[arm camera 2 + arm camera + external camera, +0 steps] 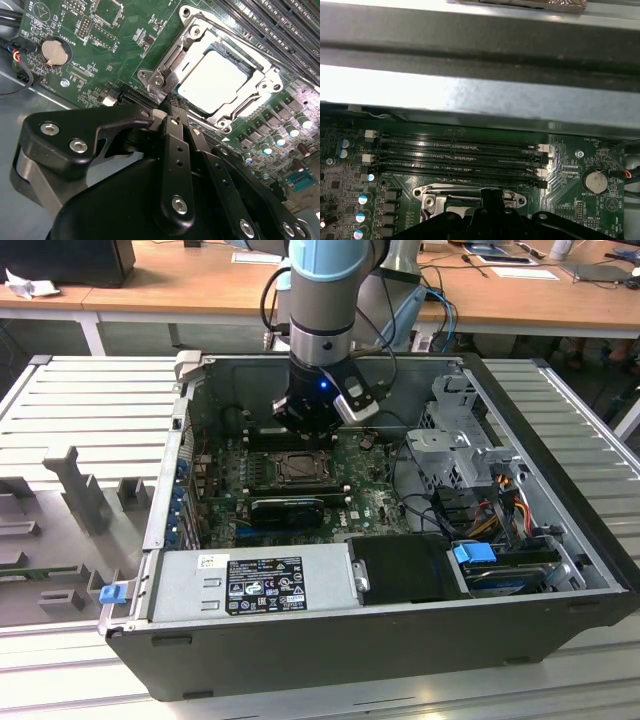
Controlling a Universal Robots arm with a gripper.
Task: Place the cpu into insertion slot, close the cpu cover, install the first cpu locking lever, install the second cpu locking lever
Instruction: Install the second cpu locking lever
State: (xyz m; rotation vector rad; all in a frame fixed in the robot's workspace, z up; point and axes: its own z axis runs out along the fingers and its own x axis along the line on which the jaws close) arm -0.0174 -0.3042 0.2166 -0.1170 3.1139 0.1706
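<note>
Cpu [212, 85] already seated in insertion slot [218, 82], cpu cover [262, 82] down over it with pale face showing through the window (levers look next, judging by the frame). Jaws [172, 102] pinched shut, holding nothing, tip at the cover's 8 o'clock corner near a lever end. Next move likely needs a hook-and-press on that lever; memory slots [460, 152] beside socket.

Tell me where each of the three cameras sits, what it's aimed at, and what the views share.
Exterior view: off the arm, above the open computer case, looking down; the arm's wrist hangs over the motherboard.
Second wrist view: on the wrist, looking along the gripper at the cpu under the cpu cover.
First wrist view: on the wrist, facing the memory slots and case wall.
Shared: both wrist views show the coin battery and the socket frame.
</note>
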